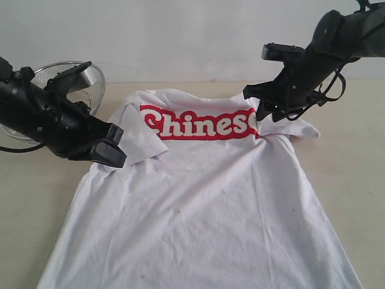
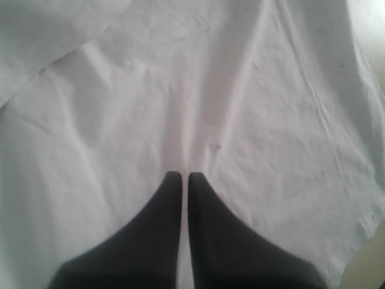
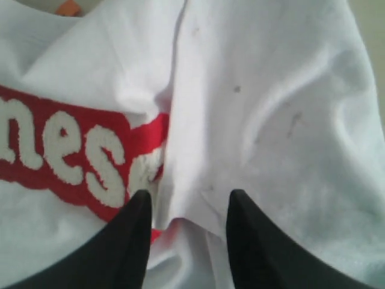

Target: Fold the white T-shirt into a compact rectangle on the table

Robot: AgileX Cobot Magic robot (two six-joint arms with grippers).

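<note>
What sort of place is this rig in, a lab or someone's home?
Probably a lab test bench, not a home: a pale beige wood-grain table against a plain white wall, two black robot arms over one white printed T-shirt, and a round wire-mesh metal basket behind.
</note>
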